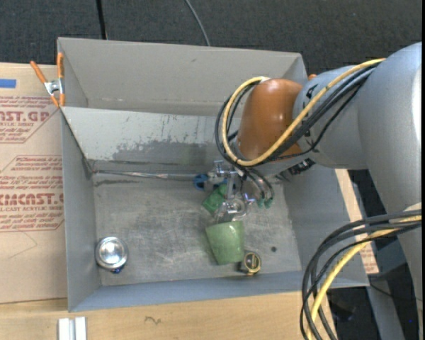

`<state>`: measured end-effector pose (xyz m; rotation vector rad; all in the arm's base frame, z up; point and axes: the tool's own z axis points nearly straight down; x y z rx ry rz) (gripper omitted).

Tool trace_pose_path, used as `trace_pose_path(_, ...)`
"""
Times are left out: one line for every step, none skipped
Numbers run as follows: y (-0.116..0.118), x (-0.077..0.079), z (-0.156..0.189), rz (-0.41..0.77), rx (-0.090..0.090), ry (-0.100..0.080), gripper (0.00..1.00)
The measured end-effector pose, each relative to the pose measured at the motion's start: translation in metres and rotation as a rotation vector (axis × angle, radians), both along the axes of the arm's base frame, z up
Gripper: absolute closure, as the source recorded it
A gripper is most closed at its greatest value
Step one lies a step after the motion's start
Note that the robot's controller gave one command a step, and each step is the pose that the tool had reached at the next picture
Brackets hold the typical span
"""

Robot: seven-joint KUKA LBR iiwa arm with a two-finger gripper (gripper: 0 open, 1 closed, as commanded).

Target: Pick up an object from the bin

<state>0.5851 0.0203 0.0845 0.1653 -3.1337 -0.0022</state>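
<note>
**Tool low over the pale green block, right half of the bin**

The tool (234, 202) hangs just above the upper end of a pale green rounded block (225, 244). I cannot tell whether it is open or closed, or whether it touches the block, and nothing shows gripped in it. A small dark green piece (212, 203) lies just beside it and could get nudged or pinched by mistake. The block looks smooth and may slip towards the brass ring (250, 263) by the bin (149, 211) wall. A silver cap (110, 252) sits well apart.
</note>
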Motion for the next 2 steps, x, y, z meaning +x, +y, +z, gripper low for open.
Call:
trace_pose_path(-0.0374,0.0027,-0.0097,-0.117,0.008,-0.004,0.00)
trace_pose_path(-0.0388,0.0027,-0.0077,-0.114,0.003,-0.002,1.00)
